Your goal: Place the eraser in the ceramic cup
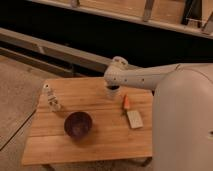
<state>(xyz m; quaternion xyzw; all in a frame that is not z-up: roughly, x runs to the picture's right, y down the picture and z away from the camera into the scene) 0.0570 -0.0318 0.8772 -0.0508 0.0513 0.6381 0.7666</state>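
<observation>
The ceramic cup (112, 93), small and whitish with a dark inside, stands at the back middle of the wooden table (100, 142). The end of my white arm reaches in from the right, and my gripper (114, 84) hangs right over the cup, partly hiding it. A flat whitish rectangular block, which looks like the eraser (134, 119), lies on the table to the right of the cup, in front of a small orange object (126, 101). The gripper is apart from the block.
A wide dark purple bowl (78, 124) sits at the front middle of the table. A small white bottle-like figure (51, 97) stands at the left. My white body (185, 125) fills the right side. A dark shelf unit runs behind the table.
</observation>
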